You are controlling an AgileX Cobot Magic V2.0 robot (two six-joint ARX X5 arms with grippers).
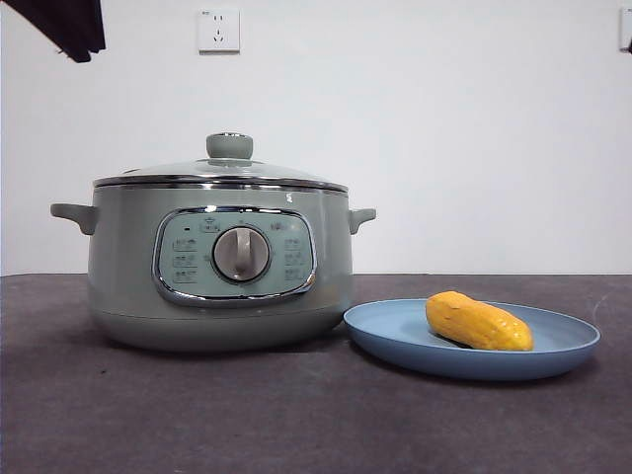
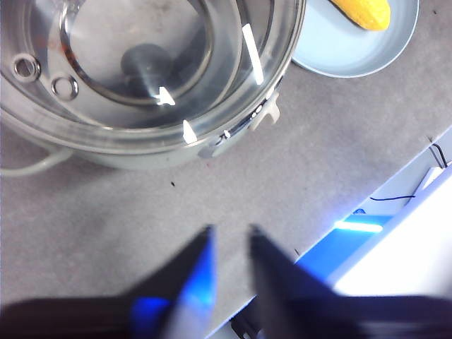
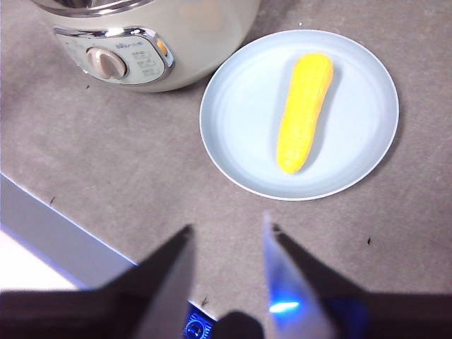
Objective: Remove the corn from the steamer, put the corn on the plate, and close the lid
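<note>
The steamer point(image 1: 227, 296) stands left of centre with the glass lid point(image 1: 222, 170) seated on it, knob up. The corn point(image 1: 478, 321) lies on the light-blue plate point(image 1: 395, 326) to its right. In the left wrist view my left gripper point(image 2: 232, 229) is empty with its jaws a little apart, above bare table beside the steamer point(image 2: 106, 159) and its lid point(image 2: 141, 63). In the right wrist view my right gripper point(image 3: 228, 222) is open and empty above the table, short of the plate point(image 3: 240, 120) and the corn point(image 3: 304, 113).
A black arm tip point(image 1: 64, 25) shows at the front view's top left corner. A wall socket point(image 1: 218, 30) is behind the pot. The table's edge point(image 2: 367, 198) runs close to the left gripper. The dark grey cloth point(image 1: 296, 415) covers the table.
</note>
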